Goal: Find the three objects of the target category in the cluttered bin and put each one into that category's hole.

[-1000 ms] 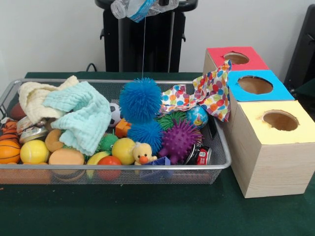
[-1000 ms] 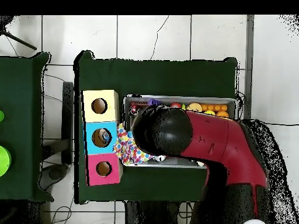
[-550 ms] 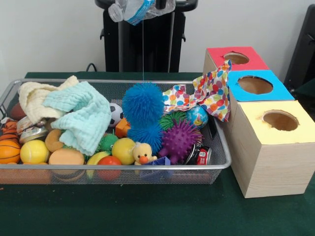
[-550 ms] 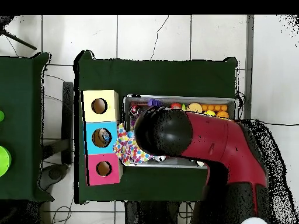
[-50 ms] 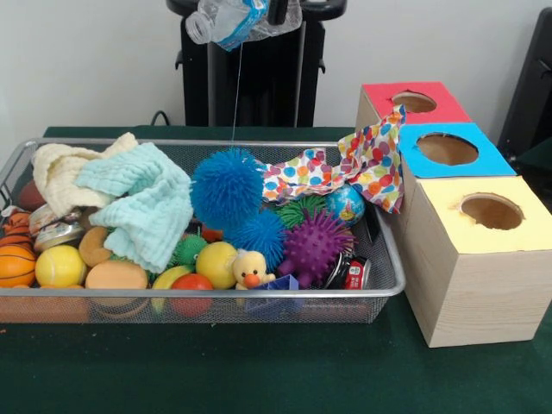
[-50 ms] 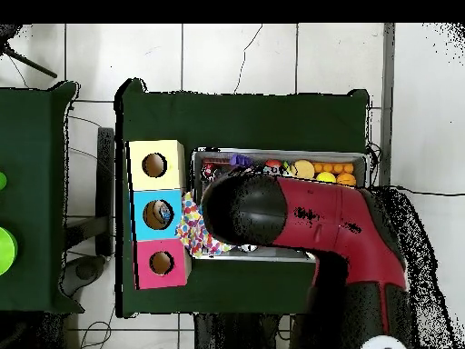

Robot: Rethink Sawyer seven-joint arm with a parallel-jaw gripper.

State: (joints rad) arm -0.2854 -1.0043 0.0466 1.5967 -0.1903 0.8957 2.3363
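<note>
Front view, bin (image 5: 26,153): your wire basket sits on the green surface (image 5: 259,371), full of balls and cloths.
Bottle (image 5: 231,17): clear plastic, tilted at the top edge — you can't tell how the jaws stand on it.
Blue spiky ball (image 5: 226,187): hangs on a thin string below the bottle.
Boxes: red (image 5: 405,116), blue (image 5: 448,159), yellow (image 5: 483,259) — right of the bin.

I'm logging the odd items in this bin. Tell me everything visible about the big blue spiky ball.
The big blue spiky ball is round, covered in soft-looking bristles, apparently rubbery. It hangs in the air over the clutter in the wire bin, beside the mint cloth and above a smaller blue spiky ball. A thin string rises from it toward a clear plastic bottle at the top edge.
</note>
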